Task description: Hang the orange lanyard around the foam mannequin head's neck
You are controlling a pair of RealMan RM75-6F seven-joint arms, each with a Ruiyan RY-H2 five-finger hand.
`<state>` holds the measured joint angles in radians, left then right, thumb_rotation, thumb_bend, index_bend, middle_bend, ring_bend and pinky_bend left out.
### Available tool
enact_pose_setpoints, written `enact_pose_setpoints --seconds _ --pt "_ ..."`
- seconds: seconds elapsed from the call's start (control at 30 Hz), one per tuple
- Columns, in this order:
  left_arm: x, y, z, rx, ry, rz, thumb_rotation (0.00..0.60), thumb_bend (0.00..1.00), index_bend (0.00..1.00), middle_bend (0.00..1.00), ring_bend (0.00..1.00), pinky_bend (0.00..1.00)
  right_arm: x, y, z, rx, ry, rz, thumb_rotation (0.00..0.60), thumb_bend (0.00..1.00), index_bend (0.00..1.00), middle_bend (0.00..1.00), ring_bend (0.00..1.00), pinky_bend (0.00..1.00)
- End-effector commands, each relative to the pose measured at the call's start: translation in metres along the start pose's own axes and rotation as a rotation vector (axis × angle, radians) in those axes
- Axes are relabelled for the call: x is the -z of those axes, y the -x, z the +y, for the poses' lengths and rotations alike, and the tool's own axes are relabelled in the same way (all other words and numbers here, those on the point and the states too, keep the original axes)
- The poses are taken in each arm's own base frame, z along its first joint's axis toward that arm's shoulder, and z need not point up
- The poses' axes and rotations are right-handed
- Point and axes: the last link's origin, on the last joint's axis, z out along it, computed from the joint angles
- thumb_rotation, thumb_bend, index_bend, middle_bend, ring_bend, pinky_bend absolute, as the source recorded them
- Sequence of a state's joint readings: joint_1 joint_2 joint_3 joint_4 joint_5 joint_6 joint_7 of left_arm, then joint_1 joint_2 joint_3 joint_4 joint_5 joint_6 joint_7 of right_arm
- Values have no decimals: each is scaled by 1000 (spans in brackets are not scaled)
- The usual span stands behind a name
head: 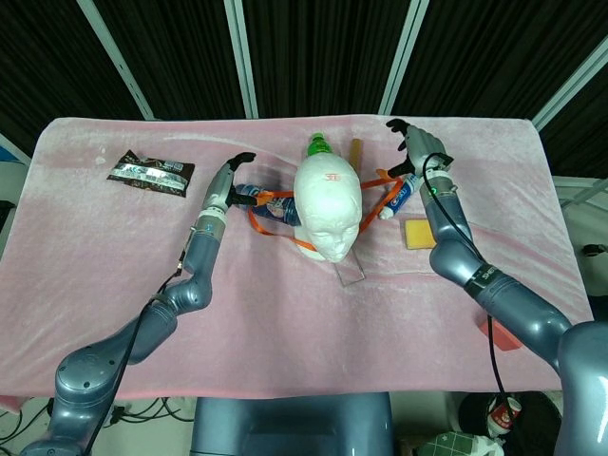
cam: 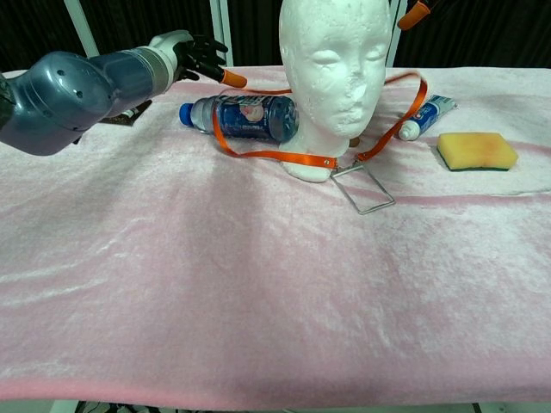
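Observation:
The white foam mannequin head [head: 328,201] stands upright mid-table, face toward me. The orange lanyard [cam: 274,155] lies slack around its neck base. Its left side drapes over a lying water bottle; its right side [head: 382,196] is still raised off the cloth. The clear badge holder [cam: 362,188] lies flat in front of the neck. My left hand [head: 231,174] hovers open just left of the head, fingers spread and holding nothing. To the right of the head, my right hand [head: 409,148] is raised and open, off the strap. The chest view shows only an orange-tipped finger of it.
A blue-labelled water bottle [cam: 245,117] lies against the head's left side. A toothpaste tube [cam: 425,116] and a yellow sponge [cam: 476,151] lie to the right. A snack wrapper [head: 147,173] is far left. A green-capped bottle [head: 317,145] stands behind the head. Pink cloth [cam: 258,292] covers the table.

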<state>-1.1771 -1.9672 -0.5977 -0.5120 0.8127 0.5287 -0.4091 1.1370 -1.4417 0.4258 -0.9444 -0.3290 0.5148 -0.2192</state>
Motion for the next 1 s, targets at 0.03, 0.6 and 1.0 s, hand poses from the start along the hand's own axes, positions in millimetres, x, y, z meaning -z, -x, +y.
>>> enact_pose_setpoints --seconds 0.03,0.6,1.0 --pt "2 -4 4 -1 23 -21 600 92 144 124 0 28 2 -4 2 -18 -2 -5 600 78 148 152 301 222" --pt "40 -73 27 -305 191 45 600 87 143 132 0 10 59 -74 55 9 14 66 600 79 148 154 302 221" --pt "168 -132 -9 -758 199 177 600 88 179 176 0 13 151 -59 127 378 85 59 600 355 191 376 465 333"
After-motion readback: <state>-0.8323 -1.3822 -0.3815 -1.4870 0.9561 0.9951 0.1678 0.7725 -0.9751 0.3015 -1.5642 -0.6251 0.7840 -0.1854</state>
